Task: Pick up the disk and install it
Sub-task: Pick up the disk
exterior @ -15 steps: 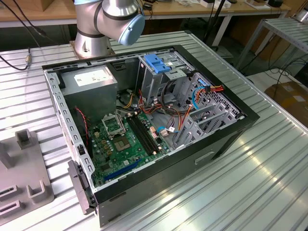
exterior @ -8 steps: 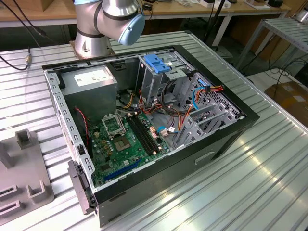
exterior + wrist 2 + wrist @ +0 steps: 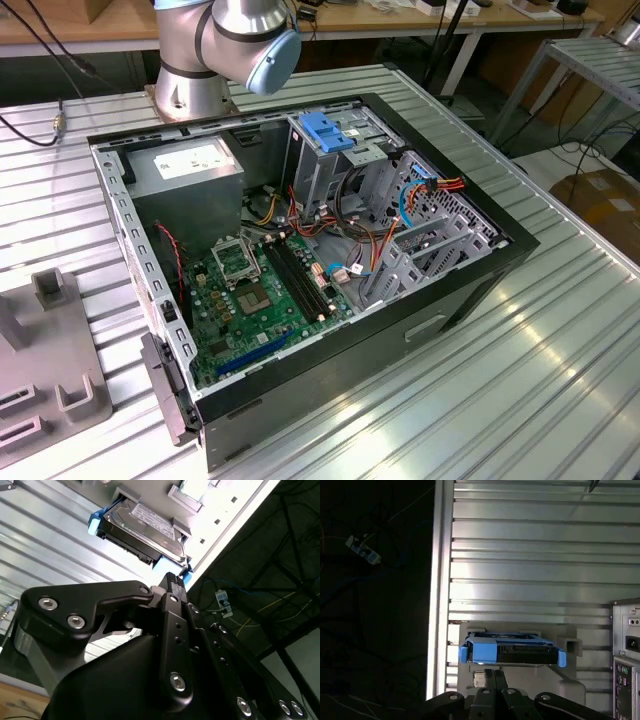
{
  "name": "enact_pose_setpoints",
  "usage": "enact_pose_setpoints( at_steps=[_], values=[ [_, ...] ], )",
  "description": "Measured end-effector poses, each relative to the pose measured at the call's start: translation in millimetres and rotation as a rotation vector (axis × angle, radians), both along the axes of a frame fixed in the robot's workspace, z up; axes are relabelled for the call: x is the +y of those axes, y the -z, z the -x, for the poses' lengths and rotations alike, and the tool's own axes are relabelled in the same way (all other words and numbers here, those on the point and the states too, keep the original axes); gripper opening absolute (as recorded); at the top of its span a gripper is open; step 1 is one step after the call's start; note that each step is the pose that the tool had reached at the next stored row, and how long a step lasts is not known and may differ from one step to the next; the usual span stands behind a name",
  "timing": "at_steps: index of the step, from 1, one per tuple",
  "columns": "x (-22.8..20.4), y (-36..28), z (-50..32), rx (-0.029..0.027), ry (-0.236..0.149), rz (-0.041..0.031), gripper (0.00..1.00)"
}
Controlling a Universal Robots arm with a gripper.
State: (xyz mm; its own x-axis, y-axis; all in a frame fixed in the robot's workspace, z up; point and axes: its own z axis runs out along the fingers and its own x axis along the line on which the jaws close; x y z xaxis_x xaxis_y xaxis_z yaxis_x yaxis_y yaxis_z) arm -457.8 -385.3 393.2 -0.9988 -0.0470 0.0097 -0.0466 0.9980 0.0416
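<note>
Here the fingers sit together (holding nothing) near the disk

Even overhead light fills the exterior view and streaks the ribbed desk with soft glare, while in the first wrist view the desk's edge flares white beside a near-black, underlit floor.

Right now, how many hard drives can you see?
1: the hard drive in its blue carrier rests on the grey holder, ahead of the gripper. The drive cage may hide others.
</note>
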Motion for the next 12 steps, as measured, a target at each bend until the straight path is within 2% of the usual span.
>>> enact_pose_setpoints(
  at_steps=[4, 12],
  values=[
    [0.0, -0.1, 0.0, 0.0002, -0.084, 0.0000, 0.10],
    [0.0, 0.0, 0.0, 0.0001, -0.206, 0.0000, 0.10]
  ],
)
